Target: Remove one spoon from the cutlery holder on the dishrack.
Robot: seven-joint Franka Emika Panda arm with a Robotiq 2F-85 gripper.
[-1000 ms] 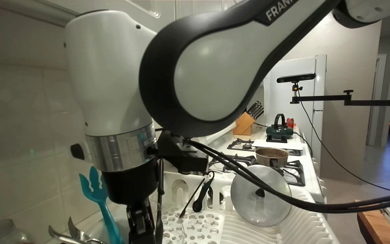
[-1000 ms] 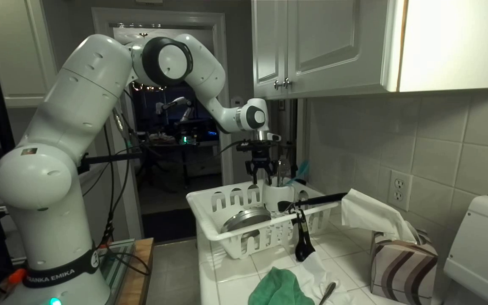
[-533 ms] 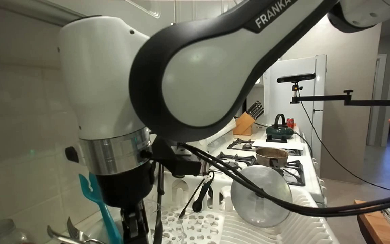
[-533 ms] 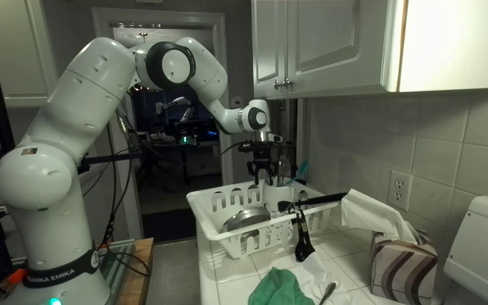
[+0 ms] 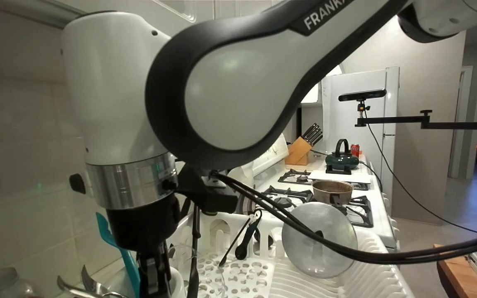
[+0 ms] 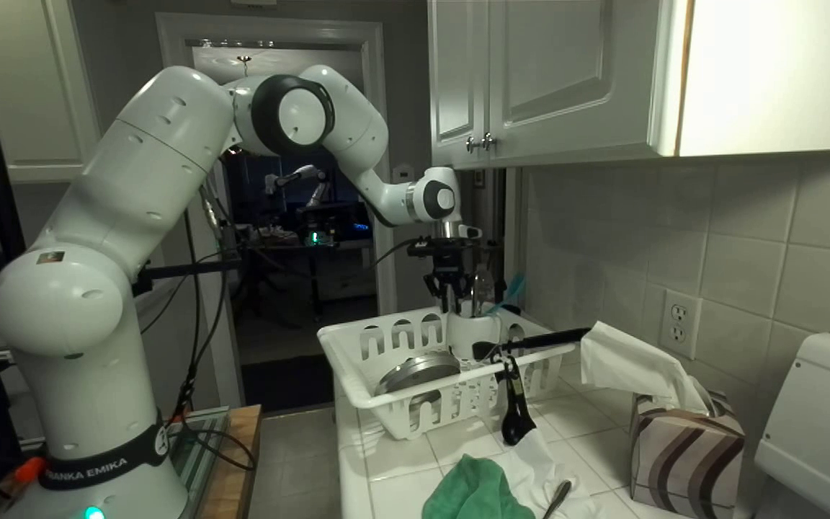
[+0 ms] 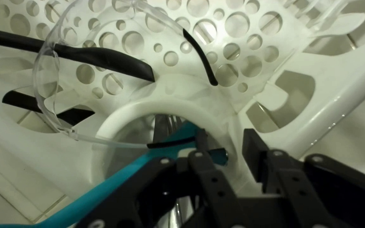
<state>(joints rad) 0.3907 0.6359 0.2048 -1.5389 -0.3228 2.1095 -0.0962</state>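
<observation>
Since the earlier frames, the gripper (image 7: 226,139) has shifted slightly toward the cup (image 6: 472,336), and its 2 fingers (image 7: 252,152) have drawn closer together. Gripper status: partly spread, with a visible gap between the tips and nothing seen pinched. Target location: the spoon is judged to stand among the cutlery (image 7: 176,214) in the cup, which sits inside the rack (image 7: 337,88); no piece can be identified as a spoon with certainty.

Governing relation: in the wrist view, 1 finger lies over the cup mouth and the other beyond the rim, so the gap spans the rim. A teal end (image 7: 219,156) shows in this gap; what it belongs to cannot be told. Bright metal shows below and to the left of the gap, partly hidden by the linkages. A fork (image 7: 171,123) lies to the left, inside the mouth. Long axis of the cutlery: roughly upright, with a lean.

Before full closure, a shift toward the centre of the mouth appears necessary; otherwise the fingers may clamp the rim. Contact between tips and cup cannot be confirmed.
</observation>
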